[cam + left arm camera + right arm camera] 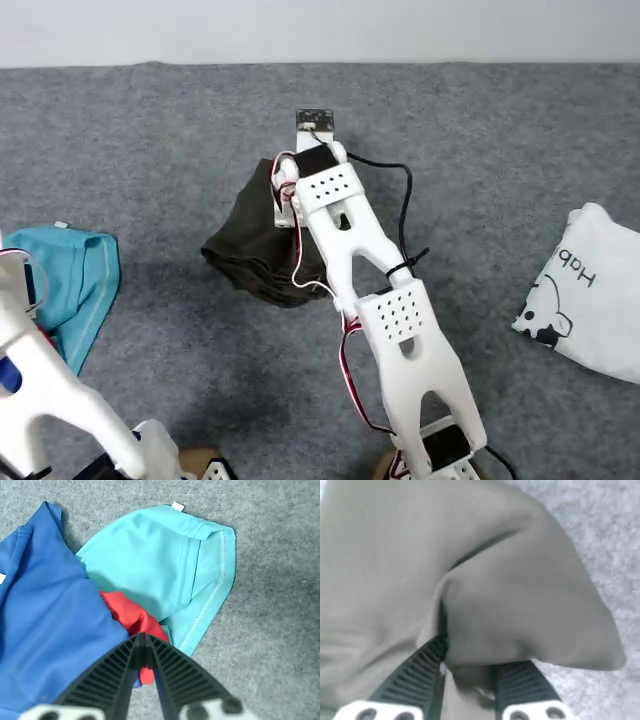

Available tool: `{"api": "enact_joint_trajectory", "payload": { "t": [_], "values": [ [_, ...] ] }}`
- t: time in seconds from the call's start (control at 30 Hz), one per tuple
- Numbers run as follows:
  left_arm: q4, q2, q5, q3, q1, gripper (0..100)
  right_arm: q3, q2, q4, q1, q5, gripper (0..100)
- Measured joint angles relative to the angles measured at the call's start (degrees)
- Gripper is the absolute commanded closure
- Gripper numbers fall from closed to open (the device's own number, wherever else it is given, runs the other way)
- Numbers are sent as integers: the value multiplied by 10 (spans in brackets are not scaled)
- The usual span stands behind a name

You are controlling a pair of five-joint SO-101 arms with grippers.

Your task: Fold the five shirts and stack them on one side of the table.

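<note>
Grey felt table (480, 130): right gripper (470, 662) pinches the dark olive cloth shirt (255, 240) near the middle — left gripper (146, 639), tips pressed together, hangs over the teal shirt (150, 555), red shirt (130, 615) and blue shirt (45, 620) (left edge).

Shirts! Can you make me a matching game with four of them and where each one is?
Things:
1. dark shirt
2. white shirt
3. teal shirt
4. red shirt

Places:
A. tucked between the teal one and the blue shirt
B. pinched in the right gripper
C. alone at the high view's right edge
D. spread out at the high view's left edge

Pairs: 1-B, 2-C, 3-D, 4-A.
</note>
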Motion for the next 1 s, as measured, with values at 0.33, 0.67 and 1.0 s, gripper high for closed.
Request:
{"api": "enact_joint_trajectory", "payload": {
  "t": [0.33,0.67,1.0],
  "values": [
    [0,0,0,0,11,993,-103,-55,71,40,47,991],
    [0,0,0,0,18,993,199,-343,71,142,131,991],
    [0,0,0,0,18,993,446,-573,71,288,299,991]
  ]
}}
